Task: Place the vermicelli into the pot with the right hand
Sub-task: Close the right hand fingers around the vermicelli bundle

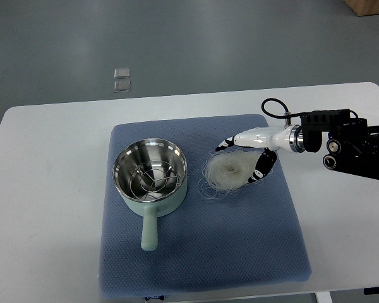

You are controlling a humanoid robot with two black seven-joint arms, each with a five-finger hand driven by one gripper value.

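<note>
A pale green pot (150,178) with a steel inside and a wire rack stands on the blue mat (202,259), its handle pointing toward me. A round nest of white vermicelli (226,175) lies on the mat just right of the pot. My right hand (245,158) comes in from the right edge and sits over the far right side of the vermicelli. Its fingers (263,166) are spread around the nest's edge but not yet closed on it. The nest still rests on the mat.
The mat lies on a white table (50,189). Two small clear squares (122,79) lie on the grey floor beyond the table's far edge. A wooden box corner (369,6) shows at the top right.
</note>
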